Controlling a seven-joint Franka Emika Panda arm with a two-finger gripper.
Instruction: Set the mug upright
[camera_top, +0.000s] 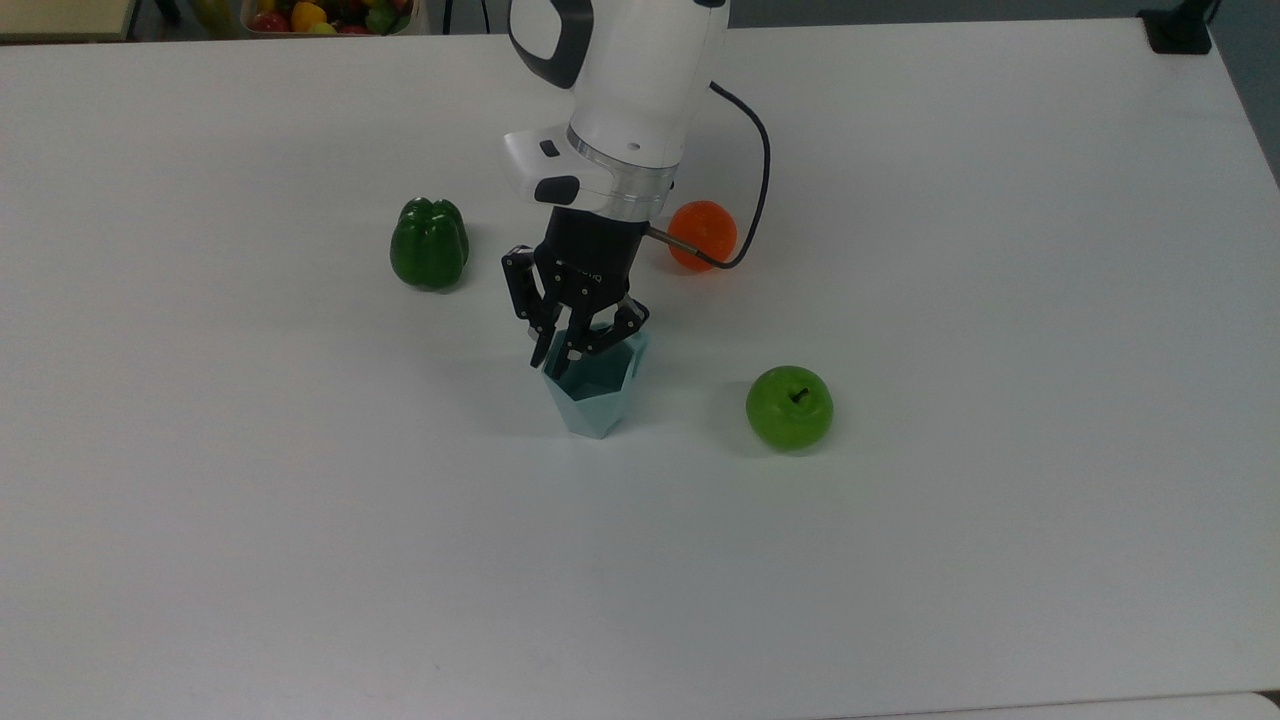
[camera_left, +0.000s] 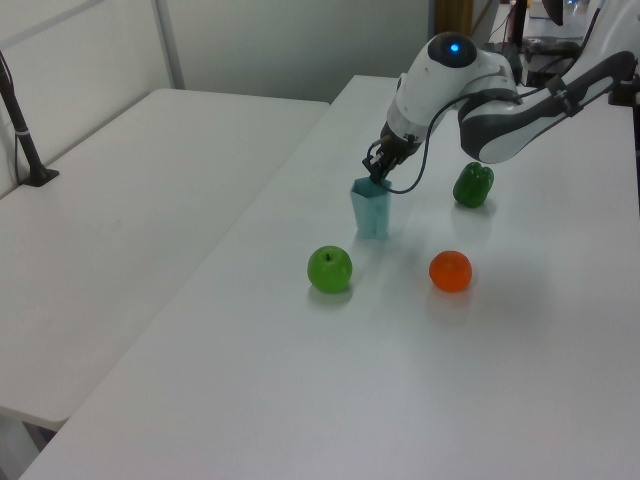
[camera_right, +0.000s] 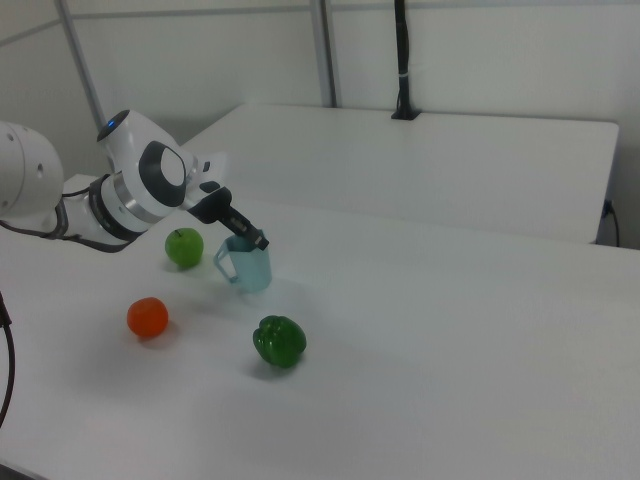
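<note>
The pale blue faceted mug (camera_top: 592, 398) stands upright with its opening facing up, its base at or just above the white table (camera_top: 1000, 300). My gripper (camera_top: 562, 358) comes down from above and is opening at the mug's rim, one finger inside the opening and one outside. In the left view the mug (camera_left: 372, 210) hangs straight below the gripper (camera_left: 376, 180). In the right view the mug (camera_right: 252, 268) has its slab handle pointing to the right view's left, with the gripper (camera_right: 254, 241) at its rim.
A green bell pepper (camera_top: 429, 243) sits to the top view's left of the mug, an orange (camera_top: 703, 235) behind it and a green apple (camera_top: 789, 406) to its right. A bin of fruit (camera_top: 325, 14) stands past the far edge. A second table (camera_left: 120, 200) adjoins.
</note>
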